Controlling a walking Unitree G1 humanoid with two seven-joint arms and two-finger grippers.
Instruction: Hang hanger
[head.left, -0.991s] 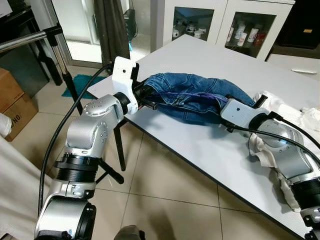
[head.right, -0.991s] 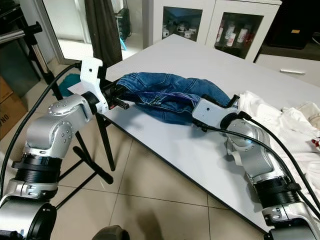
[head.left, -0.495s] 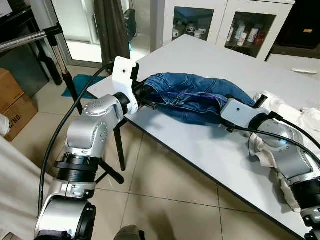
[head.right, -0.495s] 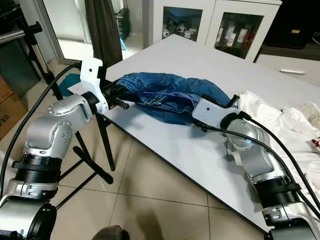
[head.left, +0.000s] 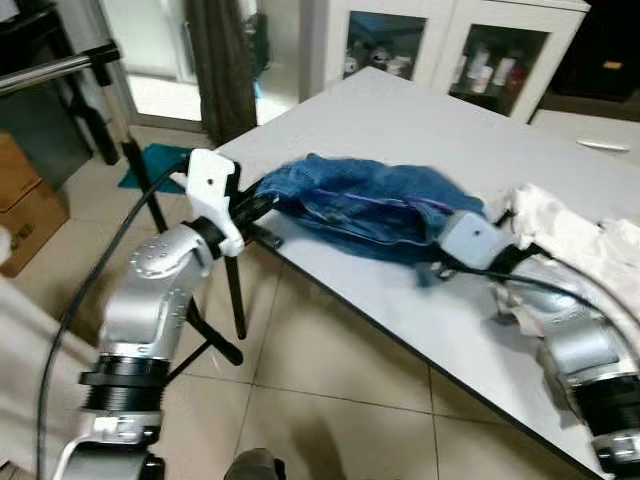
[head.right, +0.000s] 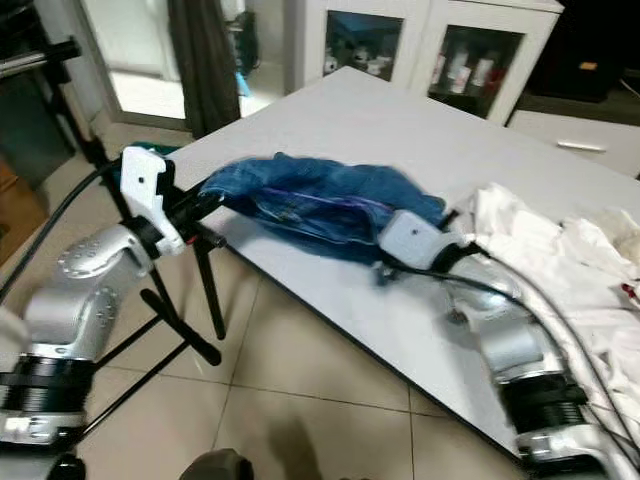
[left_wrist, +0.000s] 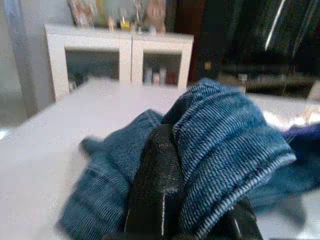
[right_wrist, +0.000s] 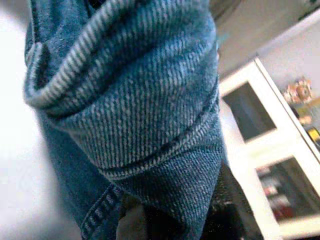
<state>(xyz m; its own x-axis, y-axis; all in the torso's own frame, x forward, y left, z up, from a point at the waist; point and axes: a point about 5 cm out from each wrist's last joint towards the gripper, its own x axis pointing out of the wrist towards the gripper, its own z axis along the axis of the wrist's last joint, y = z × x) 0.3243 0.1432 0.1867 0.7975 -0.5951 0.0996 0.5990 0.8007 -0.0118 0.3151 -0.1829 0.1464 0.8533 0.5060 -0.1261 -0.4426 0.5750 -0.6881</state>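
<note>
Here, jeans (head.left: 372, 205) between both end effectors

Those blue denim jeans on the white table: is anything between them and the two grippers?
Nothing visible does. The blue denim jeans lie bunched on the white table, and both grippers are already at the cloth: the left gripper at the end by the table's edge, the right gripper at the other end, denim folded over its fingers.
</note>
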